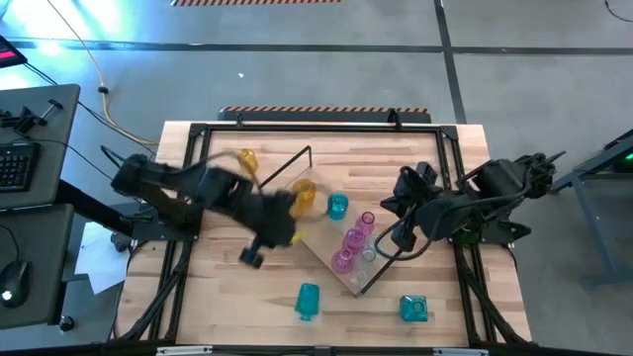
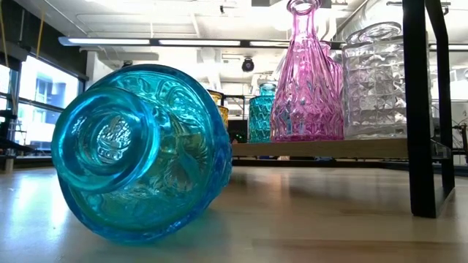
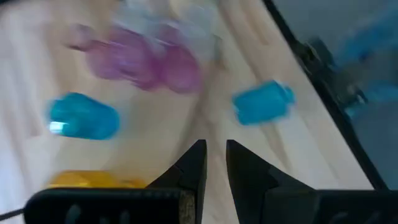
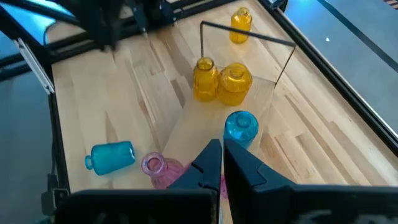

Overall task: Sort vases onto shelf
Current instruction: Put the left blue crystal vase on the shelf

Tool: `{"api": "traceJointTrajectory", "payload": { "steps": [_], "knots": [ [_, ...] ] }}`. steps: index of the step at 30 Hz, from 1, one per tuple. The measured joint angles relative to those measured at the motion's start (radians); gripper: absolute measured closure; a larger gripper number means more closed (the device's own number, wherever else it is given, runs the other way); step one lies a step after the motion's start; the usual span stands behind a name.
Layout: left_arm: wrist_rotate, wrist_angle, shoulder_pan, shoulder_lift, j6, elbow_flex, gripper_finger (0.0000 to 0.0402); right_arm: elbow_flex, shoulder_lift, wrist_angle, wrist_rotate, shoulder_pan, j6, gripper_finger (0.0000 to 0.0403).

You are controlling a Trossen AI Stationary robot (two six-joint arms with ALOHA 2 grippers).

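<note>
Shelf (image 1: 331, 252) lies diagonally mid-bench carrying colour-grouped vases; left gripper (image 1: 254, 255), at its nine o'clock, slightly parted and empty, faces a toppled teal vase (image 1: 308, 301); right gripper (image 1: 404, 235) waits, fingers together.

Left claw (image 1: 259, 249) nearly closed, empty, mid-table; right claw (image 4: 222, 163) closed, empty, at right.

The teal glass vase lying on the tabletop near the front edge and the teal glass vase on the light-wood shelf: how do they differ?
The teal glass vase on the tabletop lies on its side; the teal glass vase on the shelf stands upright. The first rests on the bare slatted table, apart from the others; the second stands on the light-wood shelf board beside two amber vases. Both are translucent teal glass, and neither is held by a gripper.
</note>
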Motion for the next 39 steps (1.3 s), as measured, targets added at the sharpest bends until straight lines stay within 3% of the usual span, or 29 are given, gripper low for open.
{"api": "traceJointTrajectory", "payload": {
  "steps": [6,12,20,24,29,33,36,39],
  "knots": [
    [-0.058,-0.012,-0.153,-0.025,0.01,-0.146,0.035,0.0,0.034,-0.006,-0.004,0.0,0.003,0.0403],
    [-0.131,0.038,-0.255,-0.019,-0.049,-0.248,0.035,0.0,0.059,-0.007,-0.007,0.0,0.158,0.0403],
    [-0.25,0.264,-0.28,-0.019,-0.723,-0.332,0.0351,0.0,0.087,-0.091,0.057,0.026,0.329,0.0403],
    [-0.4,0.324,-0.315,-0.019,-1.089,-0.365,0.0351,0.0,0.075,-0.085,0.089,0.031,0.249,0.0403],
    [-0.591,0.577,-0.381,0.026,-1.488,-0.435,0.0351,0.0,0.051,-0.086,0.148,0.031,0.112,0.0403],
    [-0.741,0.86,-0.412,0.137,-1.613,-0.443,0.0351,0.0,0.028,-0.086,0.202,0.03,0.011,0.0403],
    [-0.754,1.008,-0.421,0.252,-1.659,-0.428,0.0351,0.0,0.008,-0.085,0.23,0.013,-0.046,0.0403],
    [-0.753,1.015,-0.435,0.364,-1.715,-0.369,0.0351,0.0,-0.02,-0.086,0.226,-0.022,-0.085,0.0403]
  ]
}}
